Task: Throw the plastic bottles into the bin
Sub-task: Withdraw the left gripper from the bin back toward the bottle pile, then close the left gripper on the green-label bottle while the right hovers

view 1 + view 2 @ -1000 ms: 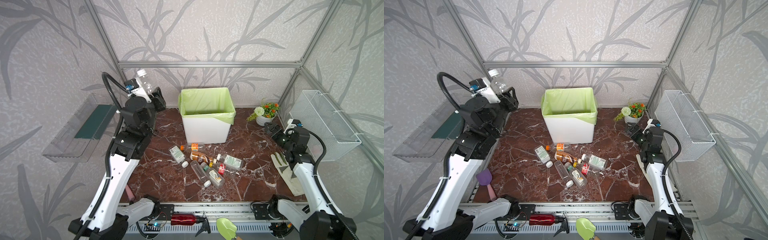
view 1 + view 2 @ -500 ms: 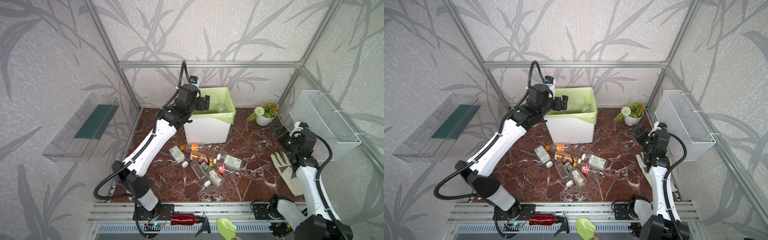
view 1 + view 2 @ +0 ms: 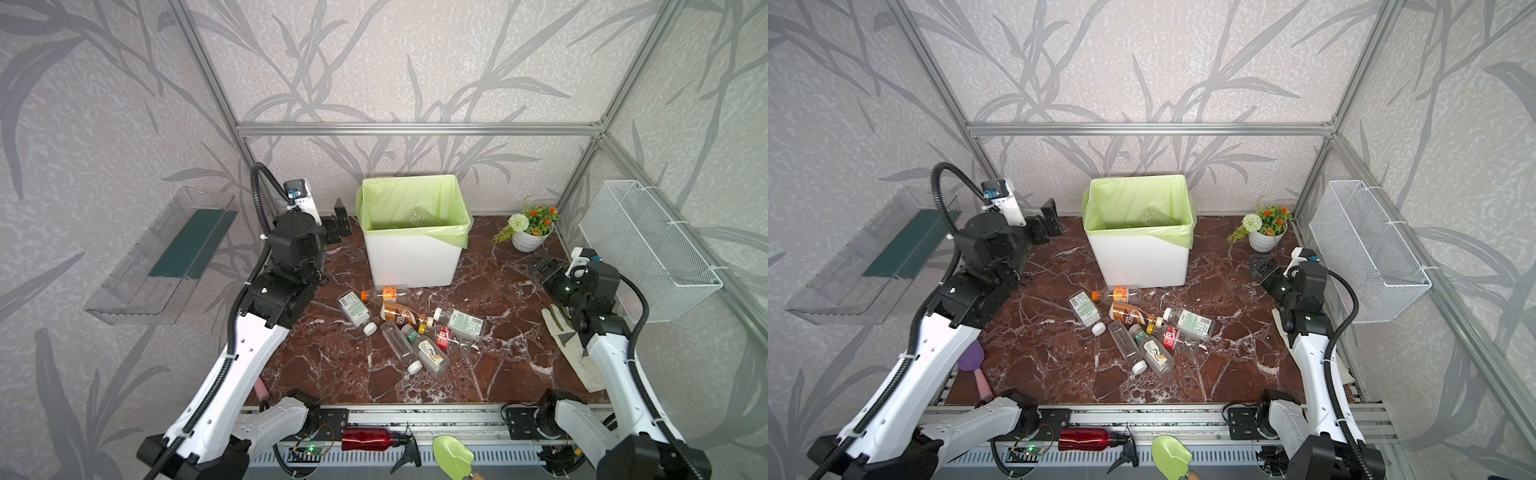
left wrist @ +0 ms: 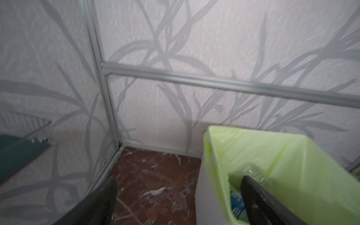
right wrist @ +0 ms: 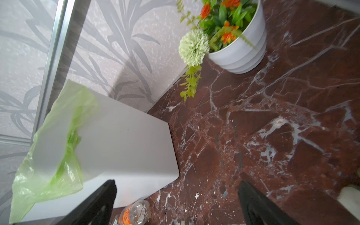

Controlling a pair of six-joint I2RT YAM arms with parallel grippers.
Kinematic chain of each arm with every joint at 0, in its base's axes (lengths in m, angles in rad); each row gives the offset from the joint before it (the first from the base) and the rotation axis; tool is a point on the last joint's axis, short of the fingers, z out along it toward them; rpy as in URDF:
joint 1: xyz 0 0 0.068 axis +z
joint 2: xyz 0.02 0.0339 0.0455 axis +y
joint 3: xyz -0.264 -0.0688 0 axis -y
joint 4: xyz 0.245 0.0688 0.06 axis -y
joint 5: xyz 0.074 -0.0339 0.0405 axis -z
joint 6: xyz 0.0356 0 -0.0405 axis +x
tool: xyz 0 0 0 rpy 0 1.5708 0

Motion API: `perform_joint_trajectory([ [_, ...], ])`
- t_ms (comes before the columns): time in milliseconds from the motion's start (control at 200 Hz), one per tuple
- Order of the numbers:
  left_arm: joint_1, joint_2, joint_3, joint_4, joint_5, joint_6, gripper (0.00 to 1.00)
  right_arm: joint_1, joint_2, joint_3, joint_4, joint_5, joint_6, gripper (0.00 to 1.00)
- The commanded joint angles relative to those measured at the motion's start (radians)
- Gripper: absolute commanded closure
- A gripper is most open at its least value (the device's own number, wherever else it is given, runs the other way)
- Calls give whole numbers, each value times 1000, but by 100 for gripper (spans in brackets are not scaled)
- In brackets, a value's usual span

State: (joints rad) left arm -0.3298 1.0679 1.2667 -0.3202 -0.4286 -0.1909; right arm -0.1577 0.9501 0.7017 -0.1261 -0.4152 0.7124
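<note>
- In both top views, several bottles (image 3: 399, 314) lie on the worktop (image 3: 332, 361) in front of the bin (image 3: 411, 257). One clear bottle (image 3: 1151, 216) lies inside it.
- Left wrist view: left jaws spread wide, empty, beside the bin.
- Right wrist view: right jaws spread wide, empty, above the worktop.

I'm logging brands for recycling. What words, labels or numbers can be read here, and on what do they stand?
Nothing reads clearly.
Brown-labelled bottle: white lettering, too small.
White-labelled bottles: fine print, too small.
Orange-labelled bottle: blurred.
Blue label inside the bin: blurred.
</note>
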Motion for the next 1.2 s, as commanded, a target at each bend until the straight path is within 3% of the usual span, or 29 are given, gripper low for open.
perform_joint_trajectory([
  [0,84,-76,-101,-72,15,-128,1,84,6,3,-96,42,-49,2],
  [140,155,-117,-227,-120,67,-214,1,212,19,-37,-77,105,-37,3],
  [295,205,-151,-361,-153,109,-316,1,332,35,-62,-110,168,-120,3],
  [445,209,-146,-469,-209,150,-441,1,344,34,-111,-96,192,-101,3],
  [660,175,-76,-628,-159,313,-644,7,343,30,-136,-41,253,-50,1],
  [870,60,49,-606,-121,241,-676,6,342,36,-136,-47,323,-47,0],
  [1200,-10,284,-466,-162,202,-633,6,318,19,-156,-44,359,-40,1],
])
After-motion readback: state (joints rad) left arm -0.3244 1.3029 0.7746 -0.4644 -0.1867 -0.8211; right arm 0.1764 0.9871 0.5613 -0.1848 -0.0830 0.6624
